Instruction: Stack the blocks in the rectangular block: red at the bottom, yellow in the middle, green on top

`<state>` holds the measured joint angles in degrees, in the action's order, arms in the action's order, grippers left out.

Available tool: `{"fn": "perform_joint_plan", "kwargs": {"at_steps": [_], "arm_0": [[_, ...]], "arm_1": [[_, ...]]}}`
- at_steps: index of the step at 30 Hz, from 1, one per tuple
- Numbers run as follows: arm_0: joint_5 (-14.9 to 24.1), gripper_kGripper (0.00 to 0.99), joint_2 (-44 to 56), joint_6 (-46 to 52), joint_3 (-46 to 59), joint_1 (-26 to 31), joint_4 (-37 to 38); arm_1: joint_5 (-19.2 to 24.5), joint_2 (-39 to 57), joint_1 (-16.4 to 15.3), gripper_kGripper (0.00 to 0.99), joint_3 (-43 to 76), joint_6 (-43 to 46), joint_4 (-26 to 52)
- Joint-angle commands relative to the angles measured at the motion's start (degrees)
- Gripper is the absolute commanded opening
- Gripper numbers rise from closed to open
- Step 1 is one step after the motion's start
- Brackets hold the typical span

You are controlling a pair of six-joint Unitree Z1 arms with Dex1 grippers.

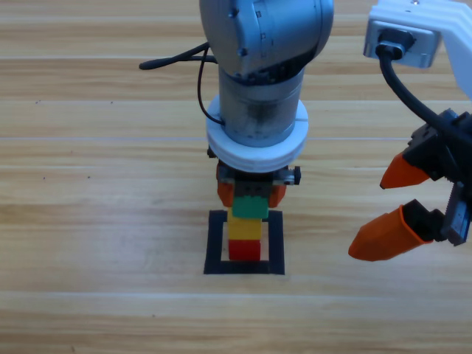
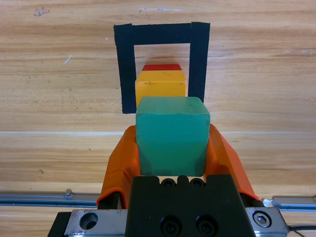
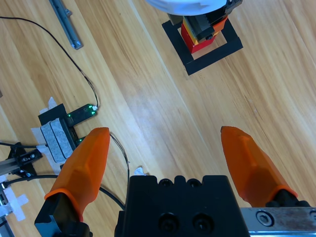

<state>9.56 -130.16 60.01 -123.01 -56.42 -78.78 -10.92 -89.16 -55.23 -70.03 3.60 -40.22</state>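
The red cube (image 1: 244, 251) sits inside the black tape rectangle (image 1: 215, 243), and the yellow cube (image 1: 243, 227) rests on top of it. My left gripper (image 1: 251, 195) reaches to the middle and is shut on the green cube (image 1: 249, 207), which is directly over the yellow one; whether the two touch I cannot tell. In the left wrist view both orange jaws hug the green cube (image 2: 172, 136), with the yellow cube (image 2: 161, 84) and a strip of the red cube (image 2: 161, 67) beyond it, inside the tape rectangle (image 2: 158, 33). My right gripper (image 1: 370, 217) hangs open at the right, holding nothing.
A black cable (image 1: 173, 59) loops behind the left arm. The right wrist view shows a small board with green lights (image 3: 79, 114), thin wires and a metal rail (image 3: 64, 22) on the wood off to one side, and the stack (image 3: 200, 37) far off.
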Motion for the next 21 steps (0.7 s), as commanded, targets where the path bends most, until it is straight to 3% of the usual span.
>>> {"fn": "perform_joint_plan", "kwargs": {"at_steps": [1, 21], "arm_0": [[-0.7, 0.0, -2.7, 0.7, 0.7, 0.5, 0.8], [-0.3, 0.0, -1.1, 3.3, 2.1, 1.8, 1.1]], "arm_1": [[-1.3, 0.0, 1.5, 0.99, 1.8, 0.6, 0.8], [-1.7, 0.0, 1.5, 0.99, 1.7, 0.8, 0.8]]}}
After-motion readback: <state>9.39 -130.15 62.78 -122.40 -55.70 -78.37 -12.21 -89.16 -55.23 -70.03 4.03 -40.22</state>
